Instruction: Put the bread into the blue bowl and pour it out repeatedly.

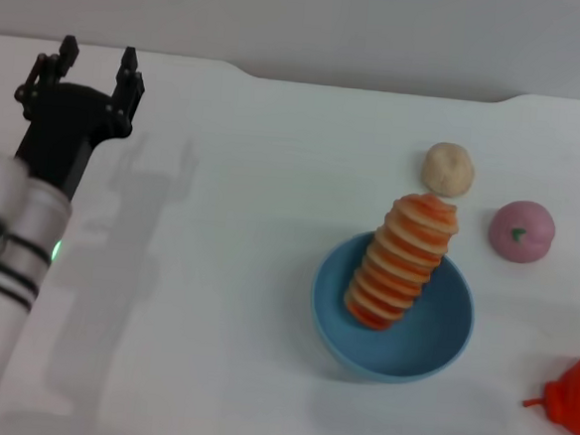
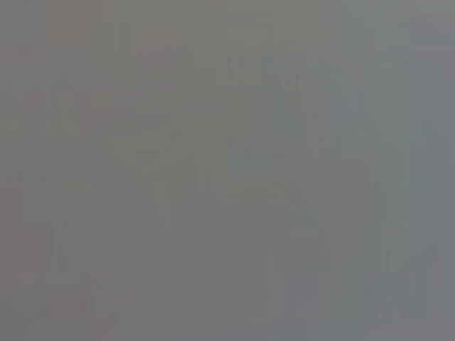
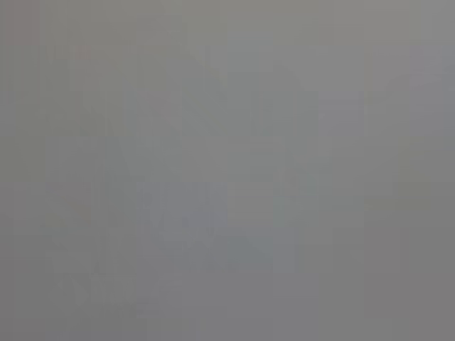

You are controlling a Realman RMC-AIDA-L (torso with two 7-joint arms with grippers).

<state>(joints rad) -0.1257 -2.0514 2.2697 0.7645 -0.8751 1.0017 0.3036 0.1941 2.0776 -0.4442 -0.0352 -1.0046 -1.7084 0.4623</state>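
The bread [image 1: 404, 261], its orange-and-cream striped side up, lies slanted in the blue bowl [image 1: 430, 352], one end down in the bowl and the other sticking out over the far rim. My left gripper [image 1: 98, 67] is raised at the far left of the table, far from the bowl, open with nothing between its fingers. The right gripper is out of view. Both wrist views show only flat grey.
A small round tan ball [image 1: 447, 169] sits just beyond the bowl. A pink peach-like ball [image 1: 521, 231] lies to its right. A red-orange toy [image 1: 574, 395] is at the right edge. The white table [image 1: 216, 272] spreads between my left arm and the bowl.
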